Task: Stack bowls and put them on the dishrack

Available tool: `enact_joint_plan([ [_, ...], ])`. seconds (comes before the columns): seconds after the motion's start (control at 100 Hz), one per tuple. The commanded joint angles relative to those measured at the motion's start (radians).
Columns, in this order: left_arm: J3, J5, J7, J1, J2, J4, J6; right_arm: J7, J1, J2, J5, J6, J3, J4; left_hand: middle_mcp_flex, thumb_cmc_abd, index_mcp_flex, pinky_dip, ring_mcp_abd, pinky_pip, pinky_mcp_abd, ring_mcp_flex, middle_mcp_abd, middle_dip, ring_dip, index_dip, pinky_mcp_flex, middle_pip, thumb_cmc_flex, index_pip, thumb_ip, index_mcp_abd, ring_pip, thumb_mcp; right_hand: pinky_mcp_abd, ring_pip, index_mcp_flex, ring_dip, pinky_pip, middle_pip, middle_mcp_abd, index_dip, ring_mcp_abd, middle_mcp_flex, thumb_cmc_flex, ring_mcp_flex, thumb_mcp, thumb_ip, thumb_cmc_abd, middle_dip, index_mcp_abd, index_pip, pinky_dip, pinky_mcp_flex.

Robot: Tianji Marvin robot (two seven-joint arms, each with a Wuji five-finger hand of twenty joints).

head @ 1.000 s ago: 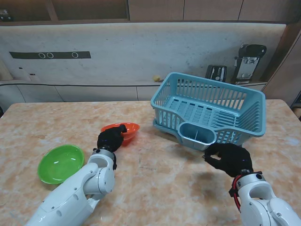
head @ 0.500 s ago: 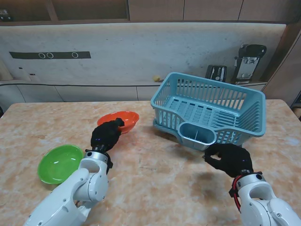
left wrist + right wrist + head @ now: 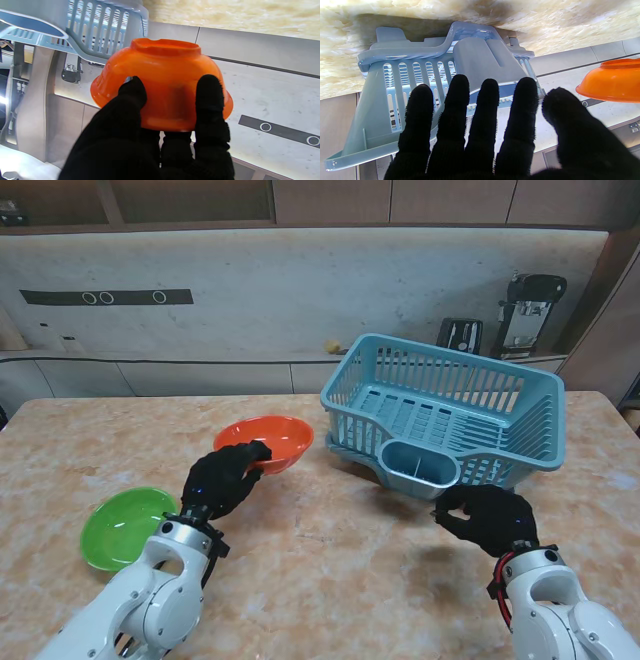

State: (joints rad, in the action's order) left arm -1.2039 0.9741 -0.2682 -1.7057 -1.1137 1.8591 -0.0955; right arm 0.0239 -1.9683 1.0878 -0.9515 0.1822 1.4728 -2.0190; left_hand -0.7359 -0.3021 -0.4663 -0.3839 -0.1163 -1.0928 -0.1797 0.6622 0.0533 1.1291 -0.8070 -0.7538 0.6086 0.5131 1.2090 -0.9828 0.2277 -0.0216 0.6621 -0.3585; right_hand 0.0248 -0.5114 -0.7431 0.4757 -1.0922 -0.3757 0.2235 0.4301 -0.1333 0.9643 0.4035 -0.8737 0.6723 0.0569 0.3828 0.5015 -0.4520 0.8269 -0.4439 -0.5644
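Marble-patterned table (image 3: 330,560) fronts a pale wall (image 3: 300,290).

So the left hand (image 3: 160,140) in its black glove has the orange bowl (image 3: 162,82) pinched by the rim, with two fingertips (image 3: 208,90) pressed flat on the bowl's outer wall and the rest of the fingers hidden behind it. The bowl is clear of the marbled bench (image 3: 237,15), its foot ring pointing toward the bench, and its smooth plastic shows a bit of glare. Just off to one side, close to the bowl, is the slatted blue dishrack (image 3: 100,27).
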Motion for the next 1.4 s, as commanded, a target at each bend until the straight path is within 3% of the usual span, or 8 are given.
enact_joint_plan([
  [0.0, -0.002, -0.009, 0.009, -0.029, 0.002, 0.022, 0.031, -0.011, -0.015, 0.007, -0.005, 0.007, -0.001, -0.009, -0.028, 0.043, -0.052, 0.013, -0.016, 0.043, 0.103, 0.06, -0.016, -0.004, -0.025, -0.066, -0.002, -0.021, 0.082, -0.092, -0.03, -0.095, 0.028, -0.066, 0.008, 0.009, -0.012, 0.007, 0.009, -0.006, 0.007, 0.012, -0.008, 0.013, -0.013, 0.0, -0.014, -0.013, -0.024, 0.011, -0.015, 0.012, 0.008, 0.01],
  [0.21, -0.022, 0.033, 0.031, -0.098, 0.018, 0.047, 0.136, -0.003, -0.022, 0.008, -0.007, 0.009, 0.004, -0.012, -0.042, 0.034, -0.063, 0.021, -0.014, 0.05, 0.1, 0.076, -0.021, 0.0, -0.036, -0.071, 0.004, -0.039, 0.082, -0.082, -0.034, -0.096, 0.007, -0.08, 0.008, 0.009, -0.011, 0.007, 0.008, -0.007, 0.008, 0.011, -0.009, 0.014, -0.012, 0.0, -0.014, -0.013, -0.024, 0.011, -0.014, 0.012, 0.008, 0.009],
  [0.42, -0.012, 0.03, 0.037, -0.134, 0.024, 0.04, 0.195, 0.001, -0.026, 0.009, -0.008, 0.013, 0.005, -0.015, -0.048, 0.033, -0.067, 0.024, -0.014, 0.051, 0.098, 0.079, -0.021, 0.002, -0.043, -0.074, 0.007, -0.048, 0.082, -0.076, -0.029, -0.098, -0.004, -0.083, 0.008, 0.009, -0.011, 0.008, 0.008, -0.006, 0.007, 0.011, -0.011, 0.012, -0.013, -0.001, -0.015, -0.013, -0.024, 0.011, -0.015, 0.012, 0.008, 0.008],
  [0.89, 0.099, -0.043, 0.05, -0.081, 0.026, -0.049, 0.293, 0.009, -0.037, 0.011, -0.015, 0.022, 0.01, -0.024, -0.05, 0.036, -0.067, 0.028, -0.01, 0.052, 0.1, 0.081, -0.025, 0.01, -0.04, -0.074, 0.006, -0.064, 0.082, -0.067, -0.025, -0.101, -0.022, -0.072, 0.009, 0.009, -0.013, 0.008, 0.008, -0.006, 0.006, 0.011, -0.009, 0.013, -0.013, -0.001, -0.014, -0.013, -0.024, 0.011, -0.013, 0.013, 0.008, 0.01],
  [1.39, 0.163, -0.089, 0.084, -0.005, 0.029, -0.131, 0.341, 0.015, -0.043, 0.012, -0.015, 0.026, 0.014, -0.029, -0.044, 0.046, -0.062, 0.033, -0.002, 0.065, 0.107, 0.074, -0.036, -0.005, -0.008, -0.053, -0.007, -0.08, 0.082, -0.056, -0.033, -0.108, -0.047, -0.052, 0.009, 0.009, -0.012, 0.008, 0.007, -0.006, 0.007, 0.011, -0.009, 0.013, -0.013, -0.001, -0.014, -0.013, -0.024, 0.011, -0.013, 0.012, 0.007, 0.008],
])
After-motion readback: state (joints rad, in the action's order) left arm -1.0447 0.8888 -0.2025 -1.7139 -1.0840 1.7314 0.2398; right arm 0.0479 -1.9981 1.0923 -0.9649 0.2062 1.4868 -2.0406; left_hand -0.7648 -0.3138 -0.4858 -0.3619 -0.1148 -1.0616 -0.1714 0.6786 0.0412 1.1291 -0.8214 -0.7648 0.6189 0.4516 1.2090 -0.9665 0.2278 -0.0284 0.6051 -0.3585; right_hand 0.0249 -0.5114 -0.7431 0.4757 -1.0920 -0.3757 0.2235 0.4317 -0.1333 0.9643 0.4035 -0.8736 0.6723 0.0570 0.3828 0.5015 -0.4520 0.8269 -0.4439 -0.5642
